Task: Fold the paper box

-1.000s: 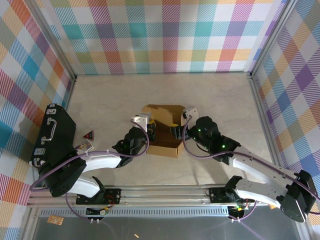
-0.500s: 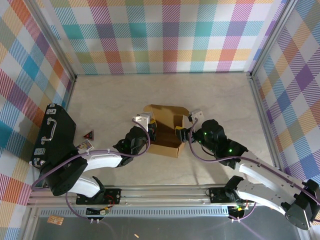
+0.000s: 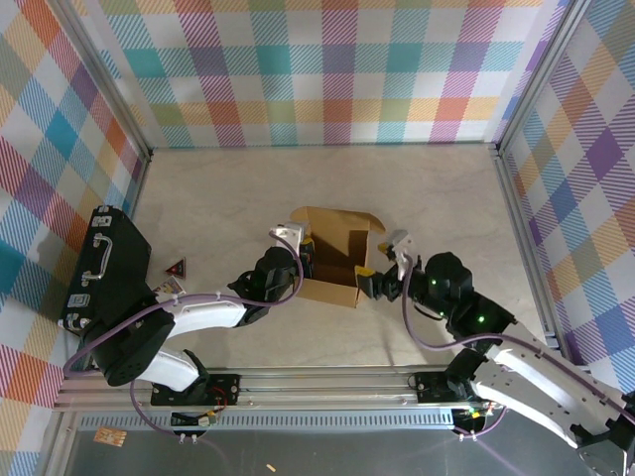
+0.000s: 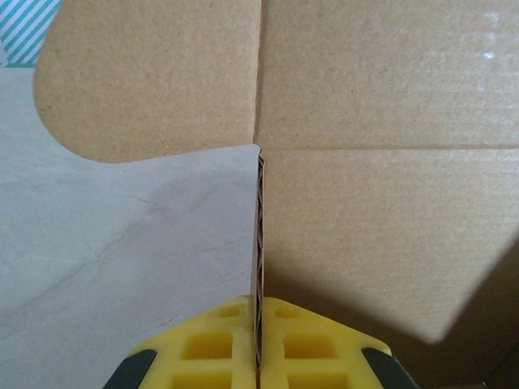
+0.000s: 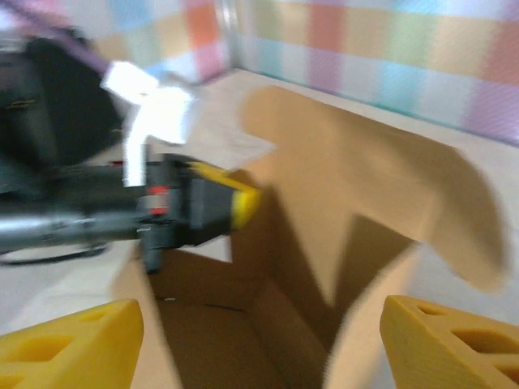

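From the top camera, the paper box (image 3: 335, 260) sat near the middle of the table (image 3: 248, 188): plain brown cardboard, half formed, its walls raised around an open tray and a rounded flap standing at the far side. The left gripper (image 3: 304, 260) met the box's left wall. The right gripper (image 3: 369, 284) hung just off the near right corner, apart from the cardboard. A black case (image 3: 104, 268) lay well to the left. Compared with a second before, the right gripper had backed out from the right wall toward the near right, and the box had shifted slightly rightward.

In the left wrist view, the left gripper (image 4: 258, 328) was clenched on the edge of an upright wall of the paper box (image 4: 373, 203), its yellow fingers (image 4: 207, 348) pressed to either side of the corrugated edge.

The right wrist view was blurred. The right gripper (image 5: 259, 344) stood spread wide and grasped nothing, looking into the box (image 5: 365, 186), with the left gripper (image 5: 235, 203) at the opposite wall.
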